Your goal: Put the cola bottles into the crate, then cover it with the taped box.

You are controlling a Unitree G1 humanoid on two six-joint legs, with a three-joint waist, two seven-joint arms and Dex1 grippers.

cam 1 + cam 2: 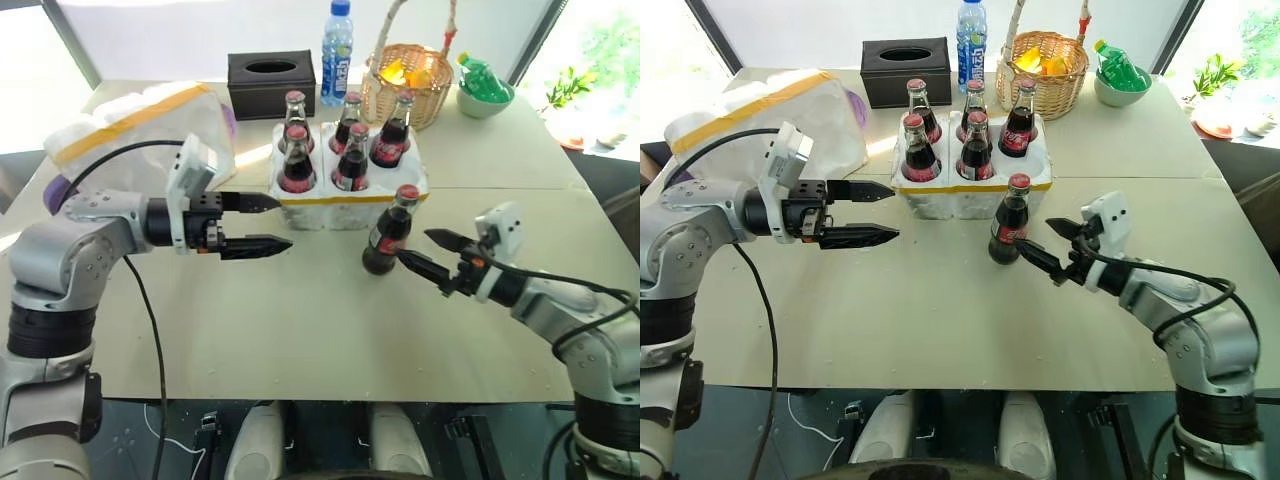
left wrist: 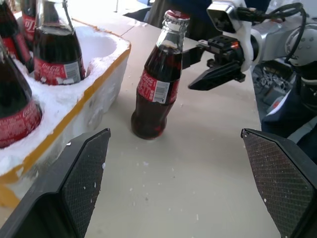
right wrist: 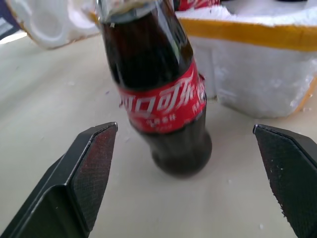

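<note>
— Bright windows back a beige table (image 1: pixel 300 330). What does the head camera give?

— Near the far edge the crate (image 1: pixel 345 205) holds five cola bottles (image 1: pixel 296 160); the sixth bottle (image 1: pixel 390 232) stands on the table just beside the crate's near right corner. The taped box (image 1: pixel 140 125) lies at the far left corner. A tissue box (image 1: pixel 270 83), water bottle (image 1: pixel 336 40) and basket (image 1: pixel 408 82) line the far edge.

— And the grippers?

— The left gripper (image 1: pixel 265 222) hangs wide open and empty, near the crate. The right gripper (image 1: pixel 432 255) is spread wide beside the loose bottle, holding nothing.

— The left wrist?

— That bottle stands upright beside the crate, the right gripper next to it.

— The right wrist?

— The bottle shows between the open fingers (image 3: pixel 89 168), untouched.
</note>
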